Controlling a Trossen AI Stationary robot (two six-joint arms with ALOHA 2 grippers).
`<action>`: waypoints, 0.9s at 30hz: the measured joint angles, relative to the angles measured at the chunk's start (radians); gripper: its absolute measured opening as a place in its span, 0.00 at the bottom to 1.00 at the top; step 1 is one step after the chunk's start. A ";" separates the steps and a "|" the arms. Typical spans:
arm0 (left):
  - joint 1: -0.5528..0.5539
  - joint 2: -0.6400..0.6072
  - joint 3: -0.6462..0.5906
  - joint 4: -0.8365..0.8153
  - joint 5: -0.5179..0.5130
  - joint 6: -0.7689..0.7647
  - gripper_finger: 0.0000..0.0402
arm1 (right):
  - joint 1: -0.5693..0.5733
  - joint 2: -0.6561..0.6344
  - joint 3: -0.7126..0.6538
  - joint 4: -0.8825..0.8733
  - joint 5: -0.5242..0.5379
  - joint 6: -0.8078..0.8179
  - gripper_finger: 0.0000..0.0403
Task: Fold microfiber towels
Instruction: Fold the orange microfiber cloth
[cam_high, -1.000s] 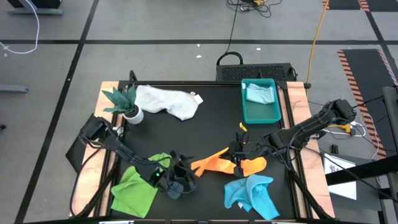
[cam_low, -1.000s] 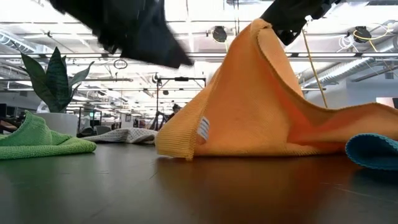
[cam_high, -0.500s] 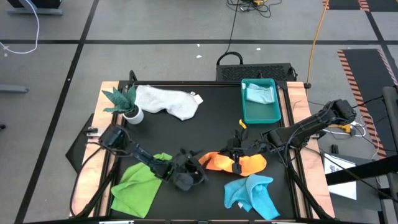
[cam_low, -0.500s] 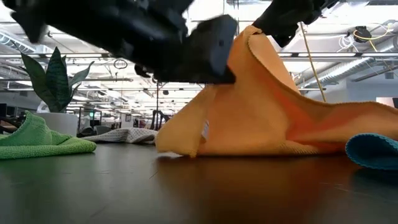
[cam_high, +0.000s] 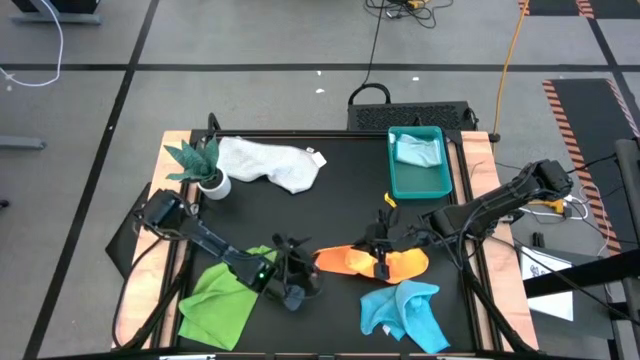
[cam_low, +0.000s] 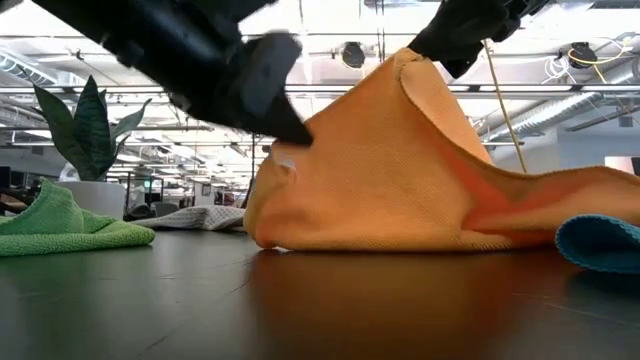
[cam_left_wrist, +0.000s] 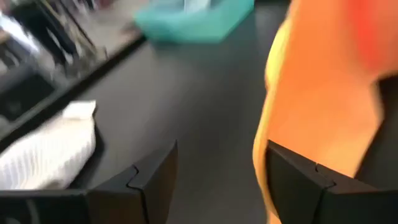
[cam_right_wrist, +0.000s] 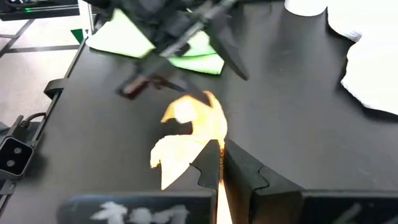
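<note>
The orange towel (cam_high: 355, 262) stands like a tent near the table's front middle, with my right gripper (cam_high: 384, 262) shut on its raised peak. My left gripper (cam_high: 296, 282) is open at the towel's left edge (cam_low: 262, 190). In the left wrist view that edge (cam_left_wrist: 264, 149) stands just inside one finger (cam_left_wrist: 298, 180). The lime green towel (cam_high: 225, 295) lies bunched at the front left. The turquoise-blue towel (cam_high: 405, 310) lies at the front right and the white-grey towel (cam_high: 270, 162) at the far left. A pale blue towel (cam_high: 418, 150) lies in the tray. My left gripper has one fingertip (cam_low: 292, 128) against the upper left edge of the orange towel, slanting down from the table's left; nothing is pinched between its fingers. My right gripper pinches the towel's raised peak (cam_low: 415, 58) between its two fingers (cam_right_wrist: 208, 169), coming from the table's right. The towel hangs below, its lower edges (cam_low: 400, 240) on the table.
A teal tray (cam_high: 440, 185) stands at the far right. A small plant (cam_high: 200, 165) in a white pot stands at the far left. Bare black tabletop (cam_high: 330, 215) lies between the far towels and the orange one.
My left gripper has come down and toward the table's right, up to the orange towel's left edge. The towel's left corner, spread out with its label showing before, is now pushed in and rounded. The raised peak has stayed where it was.
</note>
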 joint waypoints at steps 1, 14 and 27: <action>0.006 -0.001 0.000 -0.022 0.029 -0.012 0.57 | 0.003 0.000 0.000 0.002 0.000 0.000 0.01; 0.024 0.006 0.000 -0.030 0.326 -0.023 0.44 | 0.009 0.000 0.000 -0.002 0.000 0.000 0.01; -0.012 -0.075 0.000 -0.327 0.298 -0.103 0.03 | 0.061 0.000 -0.013 0.014 0.003 -0.116 0.02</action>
